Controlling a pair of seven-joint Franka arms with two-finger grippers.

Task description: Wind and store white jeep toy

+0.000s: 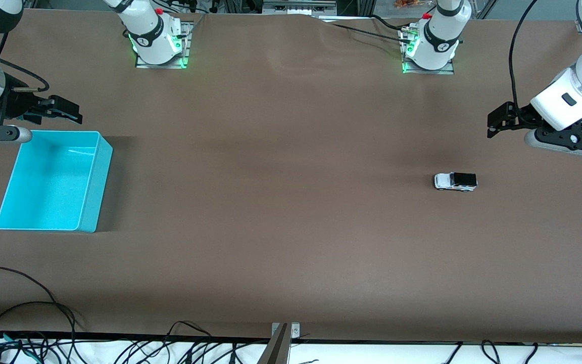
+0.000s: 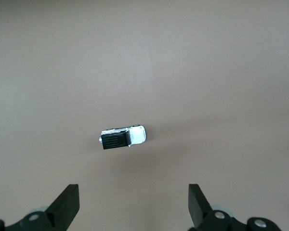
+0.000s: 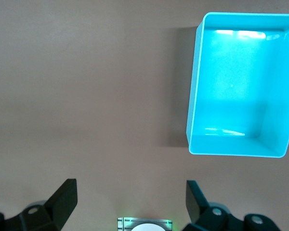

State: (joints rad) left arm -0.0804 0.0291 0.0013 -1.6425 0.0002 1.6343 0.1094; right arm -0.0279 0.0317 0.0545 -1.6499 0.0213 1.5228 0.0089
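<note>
Left gripper (image 1: pixel 494 123) up in the air over bare table (image 1: pixel 291 202) at the left arm's end, fingers (image 2: pixel 67 204) spread wide apart, holding nothing. Seen from the left wrist view with the white jeep toy (image 2: pixel 123 137) on the brown surface between the 2 dark finger tips, well apart from both.

White jeep toy (image 1: pixel 455 181) resting on its wheels on the table, toward the left arm's end, nearer to the front camera than the left arm's base (image 1: pixel 430 48). White hood pointing toward the right arm's end, black roof and black rear toward the left arm's end. Not touched by anything, a soft shadow lying around it.

Cyan bin (image 1: pixel 53 180) standing upright and open at the right arm's end of the table, well apart from the toy, with nothing inside. In the right wrist view, bin (image 3: pixel 241 84) showing its bright floor and 4 walls.

Right gripper (image 1: pixel 61 112) hanging high in the air, well above the bin's rim and beside the edge nearest to the bases, fingers (image 3: pixel 65 199) also spread wide, holding nothing. Right arm's base (image 1: pixel 157 43) lit green along its plate, same as the left one.

Black cables (image 1: pixel 28 323) lying along the table edge closest to the front camera.
</note>
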